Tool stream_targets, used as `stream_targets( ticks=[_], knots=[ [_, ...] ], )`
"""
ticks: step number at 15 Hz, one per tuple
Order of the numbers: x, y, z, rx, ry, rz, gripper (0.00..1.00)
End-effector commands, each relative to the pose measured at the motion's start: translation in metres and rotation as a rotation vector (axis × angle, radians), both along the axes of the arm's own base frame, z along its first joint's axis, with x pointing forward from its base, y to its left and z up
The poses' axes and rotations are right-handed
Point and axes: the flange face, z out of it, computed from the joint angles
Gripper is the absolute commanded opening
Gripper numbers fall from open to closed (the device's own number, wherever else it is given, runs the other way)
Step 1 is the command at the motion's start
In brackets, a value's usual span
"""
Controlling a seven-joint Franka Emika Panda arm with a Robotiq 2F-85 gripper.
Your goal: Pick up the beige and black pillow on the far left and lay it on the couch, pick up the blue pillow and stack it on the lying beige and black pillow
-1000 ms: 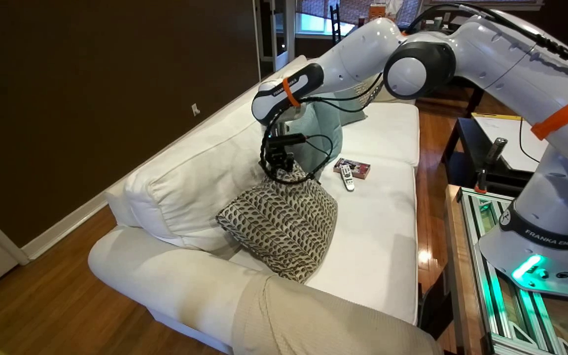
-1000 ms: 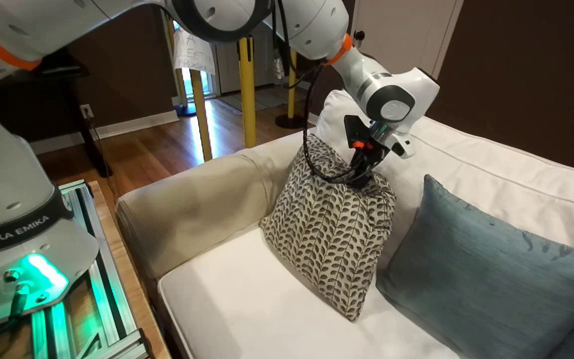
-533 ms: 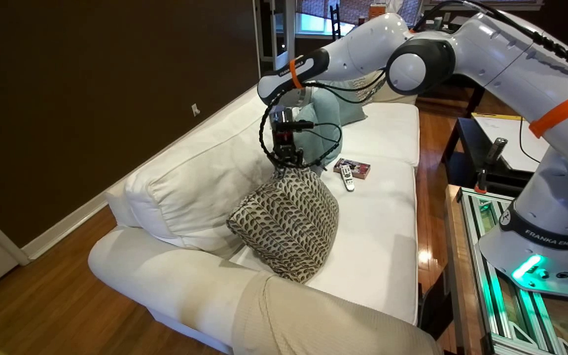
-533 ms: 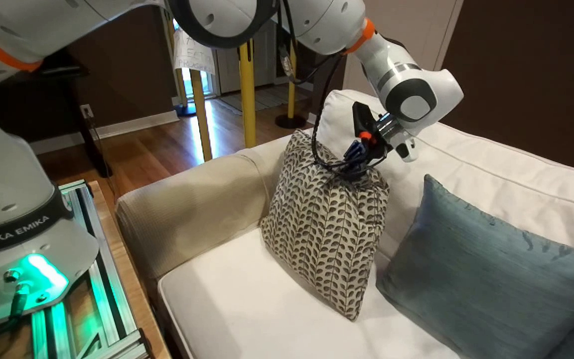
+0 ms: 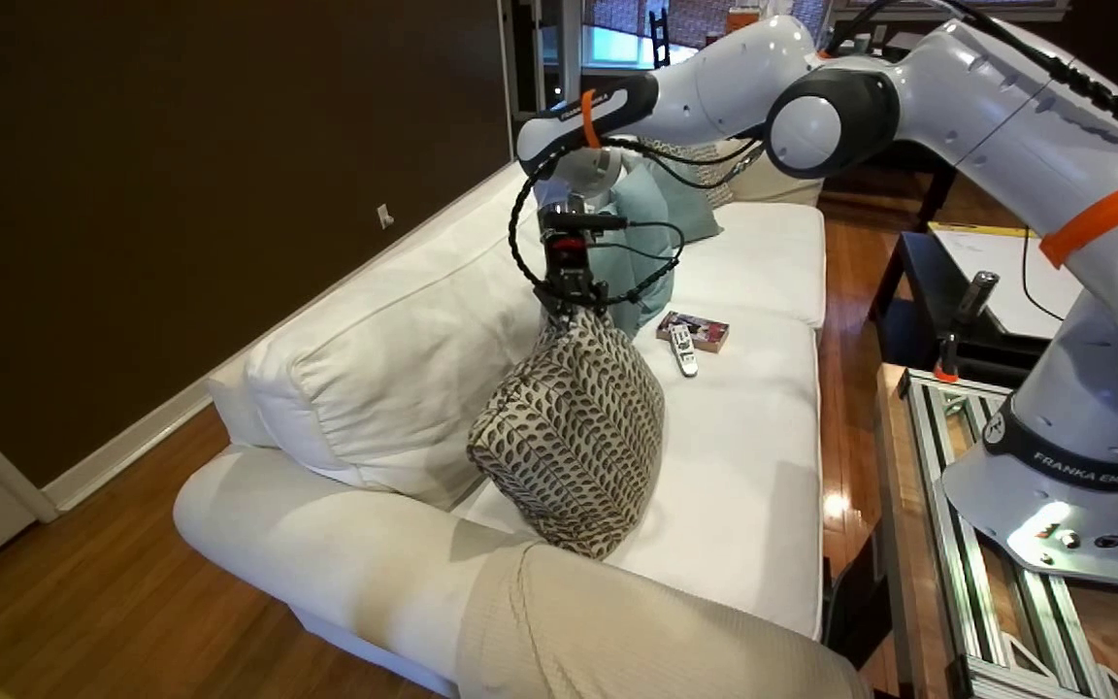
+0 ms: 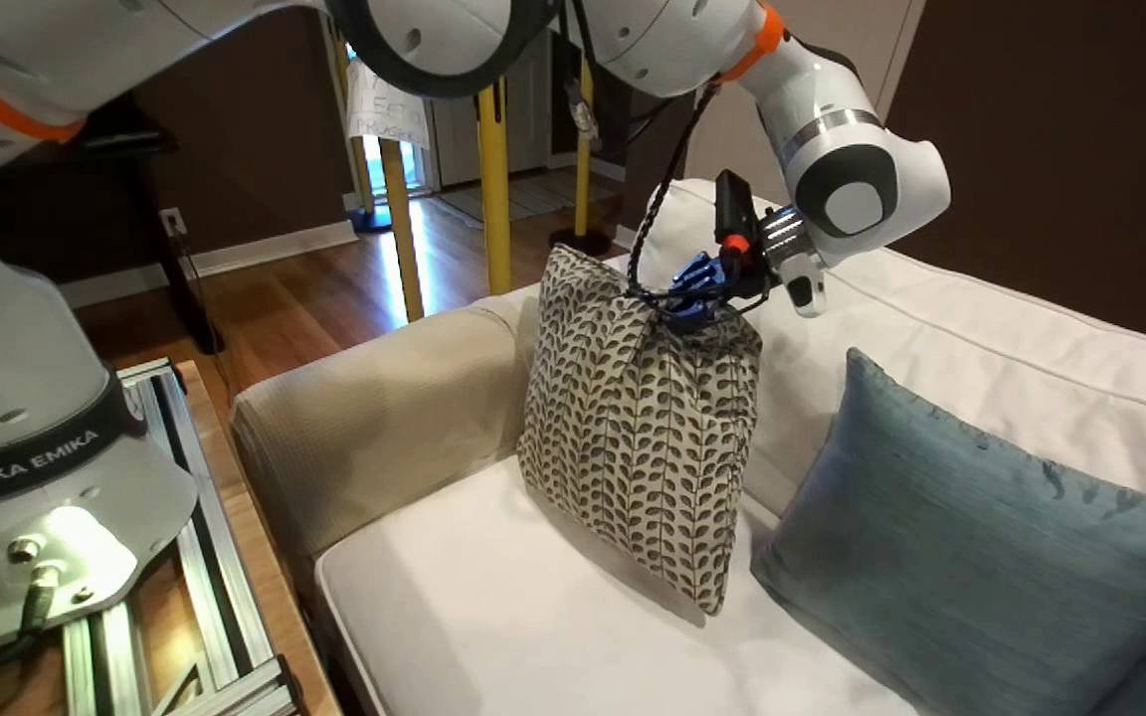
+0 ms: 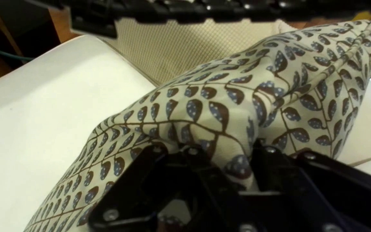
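one white couch stands on wood floor, brown wall behind.

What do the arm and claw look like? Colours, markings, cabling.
Glossy white arm, black joint covers, orange bands. Black base ring reads FRANKA EMIKA in pale letters. External cable: black, braided-looking. Claw: black, jointed links, silvery screws.

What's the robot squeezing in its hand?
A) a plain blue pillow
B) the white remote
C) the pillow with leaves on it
C, because the wrist view shows a fold of the leafy beige and black pillow pinched in the hand.
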Motion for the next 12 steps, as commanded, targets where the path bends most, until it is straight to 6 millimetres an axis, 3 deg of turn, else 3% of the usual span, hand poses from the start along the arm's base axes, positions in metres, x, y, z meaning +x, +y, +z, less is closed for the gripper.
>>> stream_targets(
  ticks=[1,7,12],
  knots=[
    [-0.005,0.013,0.029,0.054,0.053,-0.029,0.04],
    [-0.020,0.020,0.064,0.038,0.099,-0.040,0.04],
    [-0.059,0.016,0.084,0.054,0.208,-0.020,0.04]
  ],
)
